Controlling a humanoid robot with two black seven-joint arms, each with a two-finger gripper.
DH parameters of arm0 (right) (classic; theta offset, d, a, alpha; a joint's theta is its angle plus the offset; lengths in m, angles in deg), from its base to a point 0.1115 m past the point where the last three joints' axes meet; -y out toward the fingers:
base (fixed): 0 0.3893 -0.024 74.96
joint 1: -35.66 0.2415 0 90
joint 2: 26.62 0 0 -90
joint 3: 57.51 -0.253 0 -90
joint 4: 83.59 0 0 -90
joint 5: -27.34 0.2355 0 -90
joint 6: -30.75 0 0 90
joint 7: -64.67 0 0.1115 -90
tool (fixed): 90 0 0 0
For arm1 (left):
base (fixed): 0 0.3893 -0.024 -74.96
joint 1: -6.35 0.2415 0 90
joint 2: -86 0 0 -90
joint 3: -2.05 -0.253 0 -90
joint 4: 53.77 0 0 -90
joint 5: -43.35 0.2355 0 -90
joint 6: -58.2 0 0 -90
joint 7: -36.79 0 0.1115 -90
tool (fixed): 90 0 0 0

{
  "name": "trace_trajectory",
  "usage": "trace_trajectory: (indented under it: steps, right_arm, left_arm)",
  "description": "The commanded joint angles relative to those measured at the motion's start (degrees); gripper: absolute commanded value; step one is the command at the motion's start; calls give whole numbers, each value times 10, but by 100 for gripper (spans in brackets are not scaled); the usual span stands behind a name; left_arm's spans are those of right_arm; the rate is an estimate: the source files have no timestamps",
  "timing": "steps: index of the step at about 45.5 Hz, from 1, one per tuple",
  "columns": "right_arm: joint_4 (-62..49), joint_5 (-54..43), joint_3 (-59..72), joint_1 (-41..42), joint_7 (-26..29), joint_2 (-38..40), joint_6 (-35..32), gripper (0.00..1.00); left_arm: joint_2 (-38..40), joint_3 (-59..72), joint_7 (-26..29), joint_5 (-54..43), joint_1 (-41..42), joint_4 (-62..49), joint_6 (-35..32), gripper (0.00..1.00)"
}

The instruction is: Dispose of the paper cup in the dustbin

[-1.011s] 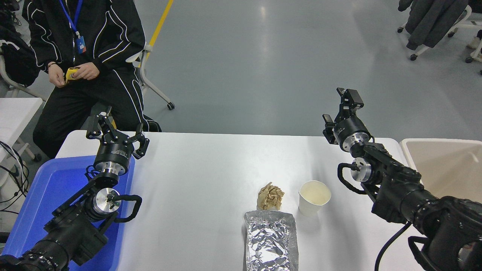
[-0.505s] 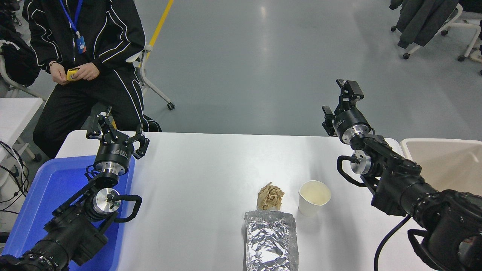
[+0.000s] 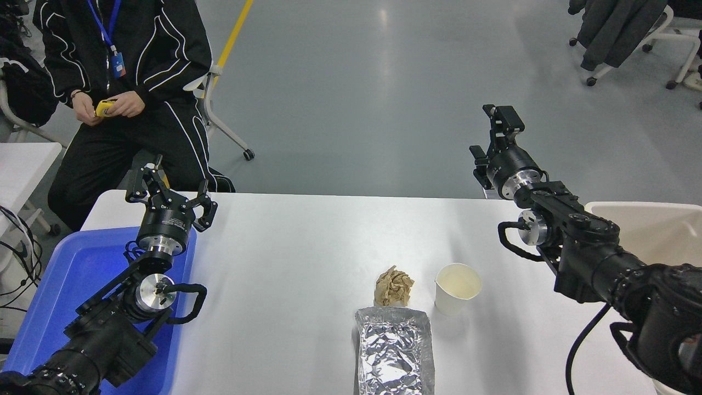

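The white paper cup (image 3: 457, 287) stands upright on the white table (image 3: 307, 247), right of centre near the front. The beige dustbin (image 3: 652, 233) stands at the table's right end, partly behind my right arm. My right gripper (image 3: 490, 131) is open and empty, raised high over the table's far right edge, well behind and above the cup. My left gripper (image 3: 170, 189) is open and empty, parked at the lower left over the blue tray's far end.
A crumpled brown paper ball (image 3: 394, 286) lies just left of the cup. A silver foil packet (image 3: 395, 351) lies in front of both. A blue tray (image 3: 60, 285) sits at the left. A person (image 3: 120, 82) sits at the far left. Chairs stand at the top right.
My right gripper has risen slightly. The cup, the ball, the foil and the left arm have not moved.
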Motion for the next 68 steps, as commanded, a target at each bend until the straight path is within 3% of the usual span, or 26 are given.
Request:
trace_trajectory:
  steps: [1, 11, 21, 26, 35, 51, 68]
  right_arm:
    - [4, -22, 183, 51, 1, 47, -35, 100]
    - [8, -86, 286, 131, 1, 61, -84, 100]
    - [42, -247, 353, 200, -2, 39, -130, 100]
    - [104, -364, 395, 239, -3, 3, -131, 100]
    - [140, -483, 444, 260, -3, -55, -130, 100]
    - [159, -570, 541, 260, -4, -73, -129, 100]
    - [319, -654, 546, 300, -5, -21, -126, 100]
  left_arm:
    - [0, 0, 0, 0, 0, 0, 0, 100]
    - [0, 0, 0, 0, 1, 0, 0, 100]
    - [0, 0, 0, 0, 0, 0, 0, 100]
    - [0, 0, 0, 0, 1, 0, 0, 100]
    - [0, 0, 0, 0, 0, 0, 0, 100]
    - [0, 0, 0, 0, 0, 0, 1, 100]
    - [0, 0, 0, -1, 0, 0, 0, 100]
